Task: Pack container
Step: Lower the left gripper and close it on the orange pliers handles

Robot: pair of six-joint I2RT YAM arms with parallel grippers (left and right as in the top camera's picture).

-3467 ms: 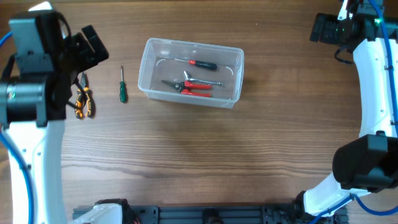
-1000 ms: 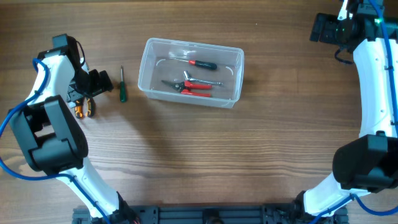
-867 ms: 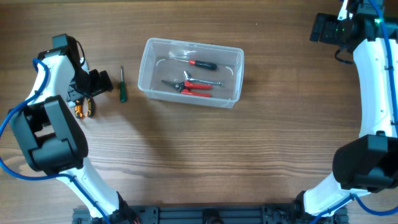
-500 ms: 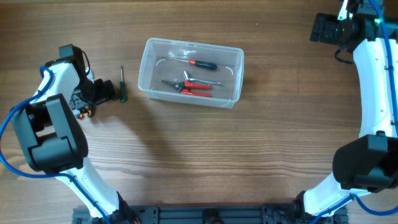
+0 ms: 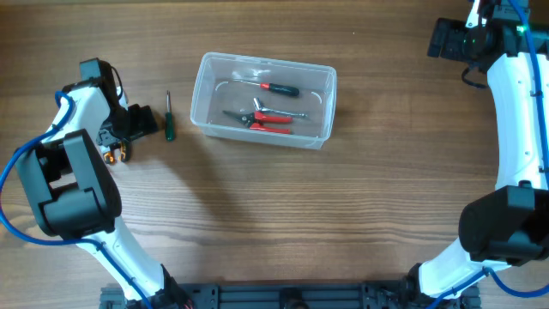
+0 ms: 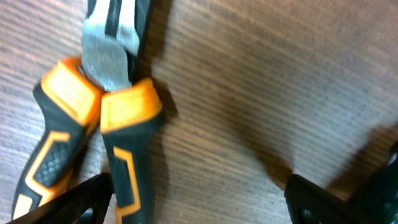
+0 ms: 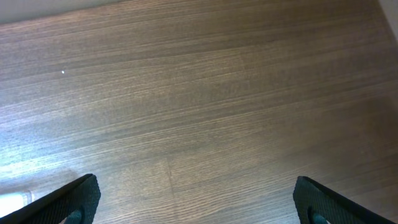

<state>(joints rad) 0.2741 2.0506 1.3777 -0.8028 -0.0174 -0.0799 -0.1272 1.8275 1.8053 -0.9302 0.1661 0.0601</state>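
No lettering, brand, number or sign can be read in any view. The orange-and-black pliers point(image 6: 127, 109) at the left of the left wrist view show only moulded ridges on their grips. The container point(image 5: 202, 94) in the overhead view is too small to show any print.
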